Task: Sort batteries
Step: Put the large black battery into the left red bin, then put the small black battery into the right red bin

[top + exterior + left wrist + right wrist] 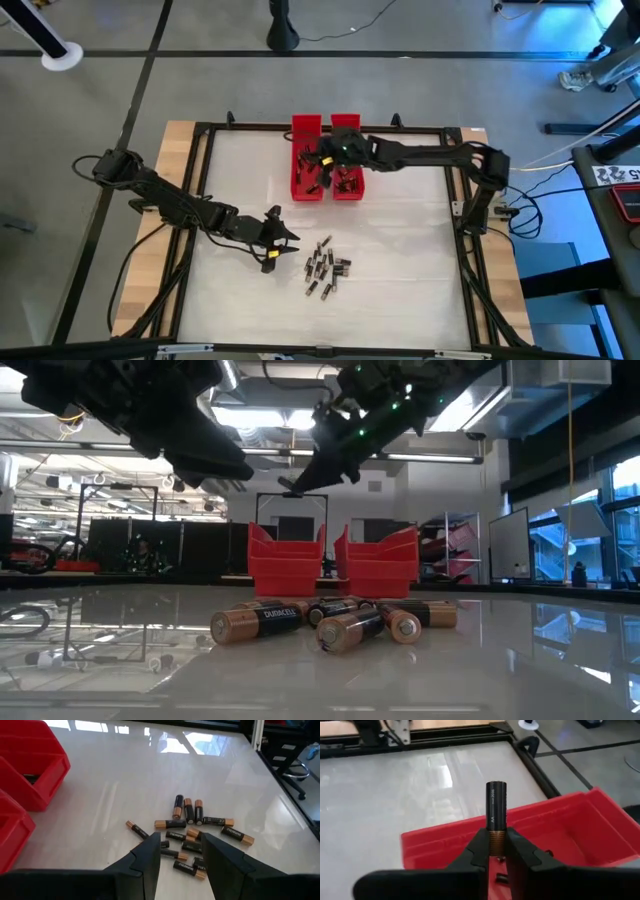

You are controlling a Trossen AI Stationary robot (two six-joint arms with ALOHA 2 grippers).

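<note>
the right gripper (495, 851) pinches one battery (496, 810) by its coppery end above a red tray (570, 827). the left gripper (181, 851) hovers open near the loose batteries (325, 267). they're probably smooth, rigid and roll-prone, so grip mid-body.

We see the right gripper (496, 851) pinching something between its fingers, and the left gripper (181, 855) hovering, fingers apart.

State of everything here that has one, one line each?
Left gripper: open, empty, above the loose pile.
Right gripper: shut on a black-and-copper AA battery, over the red plastic trays.
Loose black-and-copper batteries: lying flat on the white table.
Red trays: upright, side by side, some batteries inside.
</note>
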